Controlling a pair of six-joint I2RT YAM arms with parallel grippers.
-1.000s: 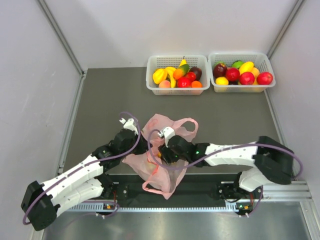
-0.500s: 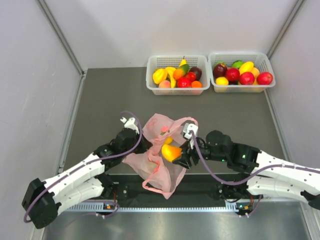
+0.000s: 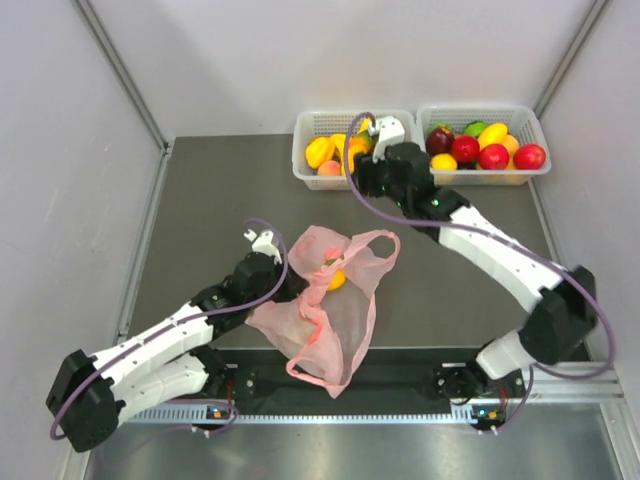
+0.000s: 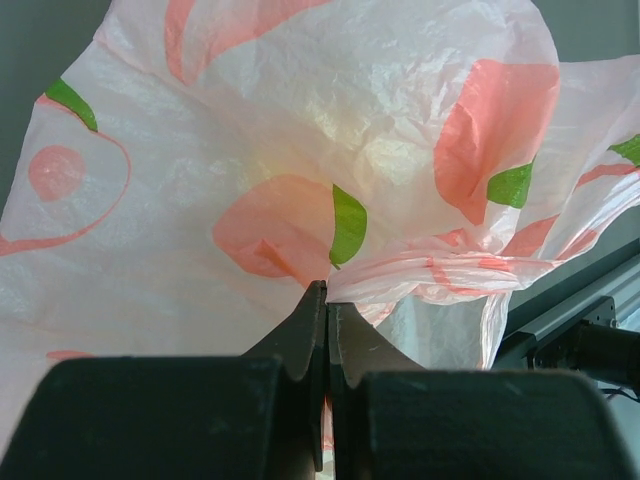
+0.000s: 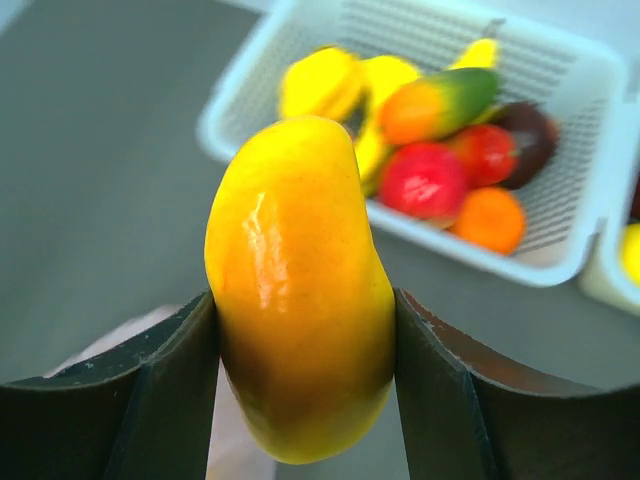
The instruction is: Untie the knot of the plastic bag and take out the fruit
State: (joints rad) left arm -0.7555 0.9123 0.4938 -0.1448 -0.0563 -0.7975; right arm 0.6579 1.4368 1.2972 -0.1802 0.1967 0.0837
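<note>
The right gripper [image 5: 300, 340] pinches a yellow fruit [image 5: 298, 270] between its two dark fingers [image 5: 165, 395], one pressed against each side. The fruit stands upright, oval and glossy, shading to orange-brown near its lower end. Seen from above, this gripper is at the left white basket [image 3: 308, 172] at the far edge of the table [image 3: 220, 200]; other fruits [image 3: 320, 152] fill the basket. The left gripper [image 4: 327, 300] has its fingers pressed together on a fold of the bag [image 4: 300, 130], thin crinkly pink film with red and green print. The bag lies near the arm bases, mouth open, an orange-yellow fruit [image 3: 337, 280] showing inside
</note>
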